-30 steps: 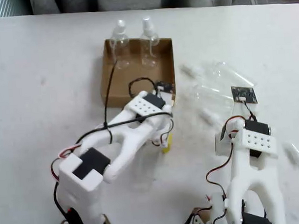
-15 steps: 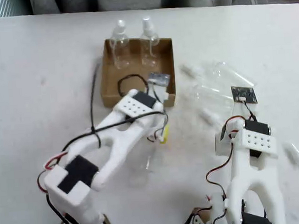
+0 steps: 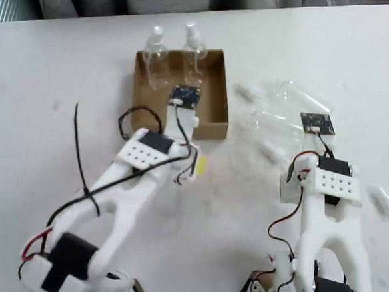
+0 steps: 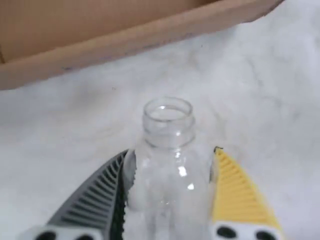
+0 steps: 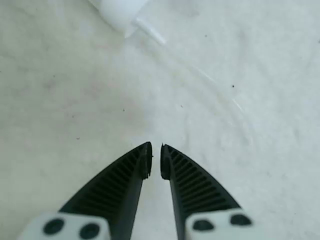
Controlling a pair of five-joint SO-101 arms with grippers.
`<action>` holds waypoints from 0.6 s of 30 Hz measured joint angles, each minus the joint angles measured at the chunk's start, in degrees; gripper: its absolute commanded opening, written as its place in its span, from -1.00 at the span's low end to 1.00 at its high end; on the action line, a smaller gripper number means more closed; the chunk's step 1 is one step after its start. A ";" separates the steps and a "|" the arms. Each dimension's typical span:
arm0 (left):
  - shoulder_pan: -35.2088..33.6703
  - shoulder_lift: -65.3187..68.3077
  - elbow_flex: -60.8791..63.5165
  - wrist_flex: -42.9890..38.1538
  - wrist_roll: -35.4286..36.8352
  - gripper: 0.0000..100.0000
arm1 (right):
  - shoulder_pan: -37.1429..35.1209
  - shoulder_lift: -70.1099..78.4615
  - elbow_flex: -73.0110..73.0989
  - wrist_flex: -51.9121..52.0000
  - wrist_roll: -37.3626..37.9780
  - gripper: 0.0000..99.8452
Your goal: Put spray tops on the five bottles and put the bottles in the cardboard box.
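White table (image 3: 36, 77), left arm stretched out toward the cardboard box (image 3: 211, 84), left gripper (image 4: 172, 152) clamped on an uncapped bottle (image 4: 167, 117) just beside it; right gripper (image 5: 155, 161) hovers low near a spray top (image 5: 117, 7), tips almost touching

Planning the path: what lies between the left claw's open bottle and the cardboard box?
Bare table between bottle and cardboard box, per left wrist view.

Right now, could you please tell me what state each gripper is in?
Left gripper: closed on a clear bottle that has no spray top.
Right gripper: fingers closed, holding nothing.
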 measured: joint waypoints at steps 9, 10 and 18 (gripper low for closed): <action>-2.11 -18.46 13.01 -6.51 -0.18 -0.89 | 0.00 0.00 0.00 0.00 0.00 -0.97; -2.20 -20.92 14.68 -7.56 -0.18 -0.89 | 0.00 0.00 0.00 0.00 0.00 -0.97; -2.73 -38.68 28.75 -18.29 -0.18 -0.89 | 0.00 -0.44 0.00 -2.37 0.00 -0.97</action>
